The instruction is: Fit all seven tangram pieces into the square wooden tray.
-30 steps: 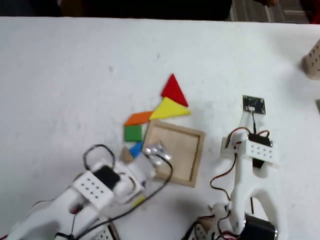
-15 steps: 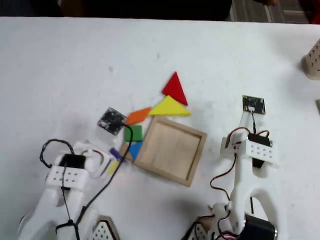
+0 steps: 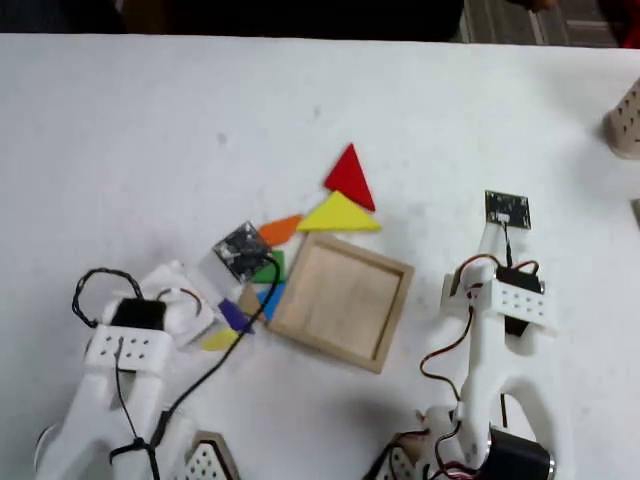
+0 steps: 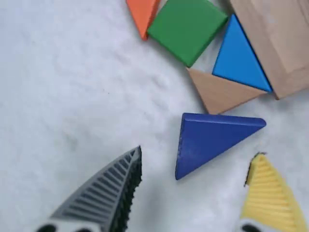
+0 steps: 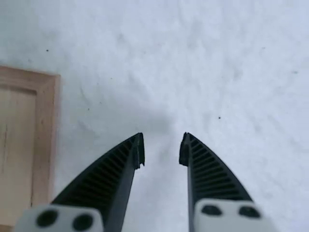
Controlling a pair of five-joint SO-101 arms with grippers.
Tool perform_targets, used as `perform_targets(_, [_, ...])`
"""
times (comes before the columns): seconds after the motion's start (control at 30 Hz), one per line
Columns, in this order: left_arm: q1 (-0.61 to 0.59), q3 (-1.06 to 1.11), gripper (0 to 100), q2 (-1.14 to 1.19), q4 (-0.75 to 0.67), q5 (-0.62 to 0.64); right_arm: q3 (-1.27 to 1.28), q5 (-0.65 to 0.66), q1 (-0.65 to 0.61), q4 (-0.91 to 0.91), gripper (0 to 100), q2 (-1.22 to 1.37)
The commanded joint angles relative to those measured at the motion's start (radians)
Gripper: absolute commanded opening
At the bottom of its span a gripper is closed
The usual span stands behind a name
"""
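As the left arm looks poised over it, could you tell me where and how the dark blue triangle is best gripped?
Probably from straight above, pinching across its wide end: the dark blue triangle lies flat on the table, with its edges exposed, and it sits between the open left gripper's fingers.

White perforated arms (image 3: 485, 350), black cables (image 3: 507, 245), ribbed black-and-yellow claw (image 4: 197, 154).

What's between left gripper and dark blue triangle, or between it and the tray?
Left gripper: nothing; the dark blue triangle lies between its open fingers. Toward the tray, the tan triangle and light blue triangle lie at its rim.
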Motion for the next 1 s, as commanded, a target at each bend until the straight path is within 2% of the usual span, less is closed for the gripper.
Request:
perform_targets(0.0, [0.001,-0.048,36,-0.001,-0.041,0.074,-0.048,0.009,0.015,-0.018,12.7,-0.004])
perform_targets(0.07, [0.001,-0.031,36,-0.001,-0.048,0.064,-0.048,0.009,0.015,-0.018,12.7,-0.004])
perform_targets(0.2, [0.004,0.029,36,-0.001,-0.129,-0.04,-0.048,0.009,0.015,-0.018,12.7,-0.004])
perform_targets(0.4, [0.081,0.112,36,-0.002,-0.25,-0.176,-0.046,0.009,0.016,-0.018,12.7,-0.004])
perform_targets(0.57, [0.179,0.11,36,-0.002,-0.261,-0.187,-0.046,0.009,0.016,-0.018,12.7,-0.004])
perform_targets(0.67, [0.196,0.11,36,-0.001,-0.259,-0.157,-0.046,0.009,0.016,-0.018,12.7,-0.004])
perform_targets(0.83, [0.13,0.106,32,0.022,-0.238,-0.155,-0.046,0.009,0.016,-0.018,12.7,-0.004])
perform_targets(0.97, [0.044,0.029,33,0.148,-0.245,-0.157,-0.046,0.009,0.016,-0.018,12.7,-0.004])
